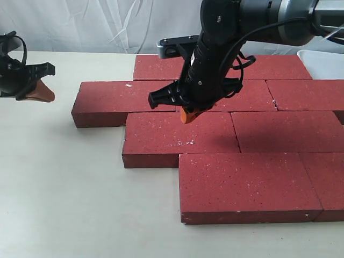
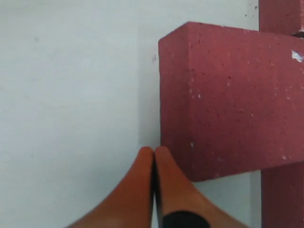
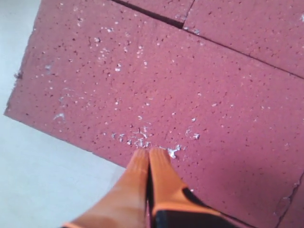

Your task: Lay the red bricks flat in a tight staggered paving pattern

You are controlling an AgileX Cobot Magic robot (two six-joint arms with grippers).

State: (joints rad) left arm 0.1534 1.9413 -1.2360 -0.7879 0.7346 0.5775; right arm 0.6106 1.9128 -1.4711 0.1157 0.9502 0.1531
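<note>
Several red bricks lie flat in staggered rows on the right half of the table; the leftmost brick (image 1: 121,99) sticks out of the second row. My left gripper (image 1: 44,94) hovers shut and empty to the left of that brick, apart from it. In the left wrist view its orange tips (image 2: 154,151) sit just off the brick's end (image 2: 228,99). My right gripper (image 1: 188,116) is shut and empty, its tips low over the left brick of the third row (image 1: 172,137). In the right wrist view those tips (image 3: 149,153) hang above the speckled brick top (image 3: 166,80) near its edge.
A white container (image 1: 326,62) stands at the back right beside the bricks. The pale table (image 1: 64,188) stretches left and in front of the paving. A white curtain hangs behind. The right arm (image 1: 215,48) reaches in over the back rows.
</note>
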